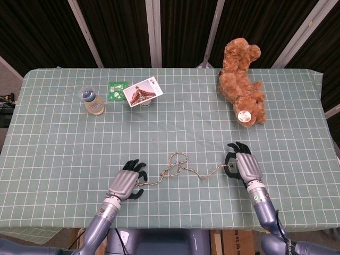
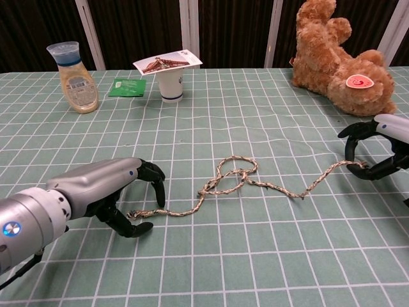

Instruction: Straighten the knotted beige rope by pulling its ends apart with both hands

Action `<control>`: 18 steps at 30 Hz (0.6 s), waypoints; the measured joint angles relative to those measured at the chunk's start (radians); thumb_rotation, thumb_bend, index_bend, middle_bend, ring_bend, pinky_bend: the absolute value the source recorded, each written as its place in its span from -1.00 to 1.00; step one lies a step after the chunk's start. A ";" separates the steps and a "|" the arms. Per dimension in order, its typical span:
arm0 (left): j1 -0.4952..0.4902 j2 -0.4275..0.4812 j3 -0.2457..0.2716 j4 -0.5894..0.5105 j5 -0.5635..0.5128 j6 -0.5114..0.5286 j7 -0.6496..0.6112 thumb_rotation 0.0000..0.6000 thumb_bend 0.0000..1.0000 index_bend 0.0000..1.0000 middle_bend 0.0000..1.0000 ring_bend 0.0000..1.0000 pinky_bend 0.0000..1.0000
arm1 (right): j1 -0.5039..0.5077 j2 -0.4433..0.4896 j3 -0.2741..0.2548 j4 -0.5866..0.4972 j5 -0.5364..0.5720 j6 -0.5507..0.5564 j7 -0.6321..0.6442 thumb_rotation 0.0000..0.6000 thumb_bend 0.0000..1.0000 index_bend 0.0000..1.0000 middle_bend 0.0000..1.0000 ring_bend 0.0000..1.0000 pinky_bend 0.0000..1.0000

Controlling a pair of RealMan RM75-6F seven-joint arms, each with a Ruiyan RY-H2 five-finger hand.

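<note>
Chest view: the right robot hand pinches a beige rope [image 2: 243,182] end, the left only straddles the other.

The head view looks steeply down over the table [image 1: 53,127]; the chest view faces across it, low and nearer.

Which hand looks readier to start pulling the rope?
Probably the right hand: its fingers already close on the rope end. The left hand only arches over its end, fingers either side, grip unclear.
</note>
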 measured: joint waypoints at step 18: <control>-0.012 -0.026 0.012 0.032 -0.023 0.021 -0.021 1.00 -0.01 -0.02 -0.71 -1.00 -1.00 | 0.001 0.000 0.000 0.010 0.003 0.001 0.005 1.00 -0.07 0.22 -0.63 -1.00 -1.00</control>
